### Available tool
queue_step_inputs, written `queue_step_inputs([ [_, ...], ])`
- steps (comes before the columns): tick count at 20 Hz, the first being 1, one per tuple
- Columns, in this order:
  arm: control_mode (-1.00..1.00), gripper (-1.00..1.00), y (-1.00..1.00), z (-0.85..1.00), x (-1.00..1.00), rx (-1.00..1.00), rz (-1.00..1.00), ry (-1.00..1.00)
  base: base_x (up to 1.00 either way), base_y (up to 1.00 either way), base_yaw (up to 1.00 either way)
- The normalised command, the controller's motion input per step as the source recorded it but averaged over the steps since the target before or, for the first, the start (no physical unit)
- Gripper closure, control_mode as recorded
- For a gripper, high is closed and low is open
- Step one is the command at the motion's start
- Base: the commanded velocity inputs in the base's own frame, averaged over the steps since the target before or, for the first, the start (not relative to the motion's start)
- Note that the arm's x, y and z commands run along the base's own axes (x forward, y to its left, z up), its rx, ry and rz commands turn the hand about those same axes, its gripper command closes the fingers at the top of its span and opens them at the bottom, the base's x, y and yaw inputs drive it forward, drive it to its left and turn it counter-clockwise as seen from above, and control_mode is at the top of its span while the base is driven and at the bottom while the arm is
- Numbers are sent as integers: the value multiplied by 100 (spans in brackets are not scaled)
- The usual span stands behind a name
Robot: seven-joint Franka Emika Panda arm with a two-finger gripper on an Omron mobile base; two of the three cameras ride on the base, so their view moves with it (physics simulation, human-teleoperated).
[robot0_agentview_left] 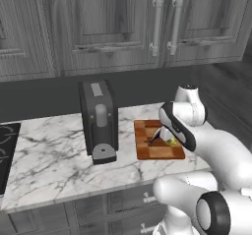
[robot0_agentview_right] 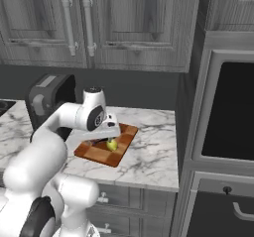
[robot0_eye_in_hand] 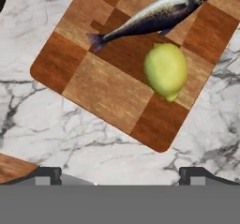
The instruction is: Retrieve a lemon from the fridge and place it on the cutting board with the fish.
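A: Grey wood-grain cupboards [robot0_agentview_left: 113, 27] run along the wall, with 2 long bar handles [robot0_agentview_left: 166, 23] side by side at the upper right of the left base view. What sits under them?

B: White marbled counter [robot0_agentview_left: 54, 155], with a dark backsplash behind it. At the far right of the right base view a tall cabinet holds a dark built-in oven [robot0_agentview_right: 233, 112].

A: And on the counter itself?

B: Largest is the black coffee machine [robot0_agentview_left: 100, 122], upright. Just beside it lies the cutting board [robot0_eye_in_hand: 101, 85], flat, a reddish-brown checker of wood blocks. At the left edge of the left base view, a black cooktop [robot0_agentview_left: 6, 145] is cut off by the frame.

A: Where is the arm?

B: It reaches over the board from the base, with the gripper [robot0_eye_in_hand: 121, 174] above the board's near edge. The 2 fingertips [robot0_eye_in_hand: 47, 174] stand wide apart with nothing between them.

A: And the lemon?

B: The lemon [robot0_eye_in_hand: 165, 71] rests on the board, a little off the middle, clear of the fingertips. The fish [robot0_eye_in_hand: 150, 18], silver-dark and slender, lies on the board just beside it; whether they touch, I cannot tell.
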Motion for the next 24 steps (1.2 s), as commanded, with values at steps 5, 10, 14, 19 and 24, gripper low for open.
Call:
queue_step_inputs([
  [5, -100, -100, 5, 48, -33, 0, -21, 6, 0, 0, 0],
  [10, -100, -100, 0, 17, -10, 1, -49, 17, 0, 0, 0],
  [14, -100, -100, 25, 0, -26, 7, -58, 9, 0, 0, 0],
  [19, -100, -100, 62, 1, -34, 6, -23, 1, 0, 0, 0],
  [24, -100, -100, 45, 1, -40, 1, 6, 0, 0, 0, 0],
])
